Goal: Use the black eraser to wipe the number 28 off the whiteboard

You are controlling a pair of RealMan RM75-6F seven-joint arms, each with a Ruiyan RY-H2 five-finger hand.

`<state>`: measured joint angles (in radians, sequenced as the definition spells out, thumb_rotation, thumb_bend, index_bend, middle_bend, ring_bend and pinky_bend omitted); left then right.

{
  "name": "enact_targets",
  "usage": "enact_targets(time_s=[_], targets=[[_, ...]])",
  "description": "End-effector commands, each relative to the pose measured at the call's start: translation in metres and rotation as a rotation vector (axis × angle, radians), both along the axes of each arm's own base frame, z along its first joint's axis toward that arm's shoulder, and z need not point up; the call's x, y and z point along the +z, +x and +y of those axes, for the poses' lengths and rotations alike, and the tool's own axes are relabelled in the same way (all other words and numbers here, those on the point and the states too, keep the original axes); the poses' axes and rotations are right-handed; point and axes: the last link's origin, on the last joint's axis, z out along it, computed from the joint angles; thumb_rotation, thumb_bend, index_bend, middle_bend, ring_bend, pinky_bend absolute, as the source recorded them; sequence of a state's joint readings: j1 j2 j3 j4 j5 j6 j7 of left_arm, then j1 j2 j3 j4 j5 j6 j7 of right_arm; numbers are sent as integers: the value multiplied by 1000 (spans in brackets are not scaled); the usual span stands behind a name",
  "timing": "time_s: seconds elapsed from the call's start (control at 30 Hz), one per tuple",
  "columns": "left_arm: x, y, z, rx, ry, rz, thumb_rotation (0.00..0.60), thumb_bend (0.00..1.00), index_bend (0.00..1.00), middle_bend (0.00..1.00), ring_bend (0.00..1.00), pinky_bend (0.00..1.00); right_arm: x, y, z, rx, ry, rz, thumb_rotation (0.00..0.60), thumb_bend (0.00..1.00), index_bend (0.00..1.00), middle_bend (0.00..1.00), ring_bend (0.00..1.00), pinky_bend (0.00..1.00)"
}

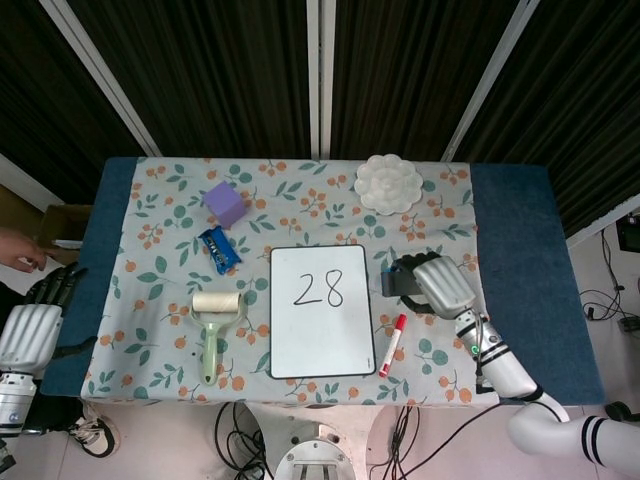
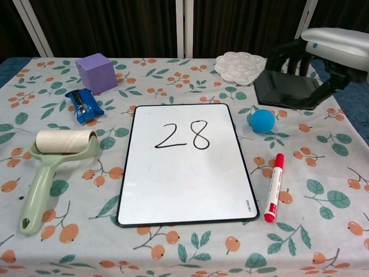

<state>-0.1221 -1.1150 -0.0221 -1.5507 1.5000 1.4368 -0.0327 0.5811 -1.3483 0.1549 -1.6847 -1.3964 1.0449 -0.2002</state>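
The whiteboard (image 1: pixel 321 311) (image 2: pixel 186 162) lies flat mid-table with "28" (image 1: pixel 319 290) (image 2: pixel 182 135) written in black in its upper half. My right hand (image 1: pixel 440 284) (image 2: pixel 331 49) grips the black eraser (image 1: pixel 396 281) (image 2: pixel 286 89) and holds it in the air just right of the board, above the blue ball (image 2: pixel 263 120). In the head view the ball is hidden under the eraser. My left hand (image 1: pixel 30 324) hangs off the table's left edge with fingers apart, holding nothing.
A red marker (image 1: pixel 393 344) (image 2: pixel 273 186) lies right of the board. A green lint roller (image 1: pixel 214 324) (image 2: pixel 52 164), a blue wrapper (image 1: pixel 219 248) (image 2: pixel 84 105) and a purple cube (image 1: pixel 225 203) (image 2: pixel 95 72) sit to the left. A white palette (image 1: pixel 388 184) (image 2: pixel 243 67) is at the back.
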Motion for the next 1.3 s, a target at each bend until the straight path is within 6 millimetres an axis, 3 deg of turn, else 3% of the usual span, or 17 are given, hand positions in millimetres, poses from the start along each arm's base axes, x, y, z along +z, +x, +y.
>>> enact_targets(time_s=[0.03,0.27,0.67,1.0,1.3], targets=[[1,-2,-1,7,1,-2,600,0,79,41,44,155,-11,46,9,129,62,44,600,348,737,732,629,685],[5,-5,-5,10,4,-5,600,0,80,41,44,156,-65,70,7,127,117,126,600,349,770,744,624,685],[9,-10,-2,11,5,-16,600,0,82,41,44,156,-123,85,5,65,165,204,600,363,790,756,640,690],[15,-15,-1,17,0,-17,600,0,83,41,44,156,-144,99,1,84,179,250,600,366,790,756,648,702],[23,-18,0,22,16,-14,600,0,83,41,44,156,-164,124,-21,77,162,278,600,383,790,756,648,705]])
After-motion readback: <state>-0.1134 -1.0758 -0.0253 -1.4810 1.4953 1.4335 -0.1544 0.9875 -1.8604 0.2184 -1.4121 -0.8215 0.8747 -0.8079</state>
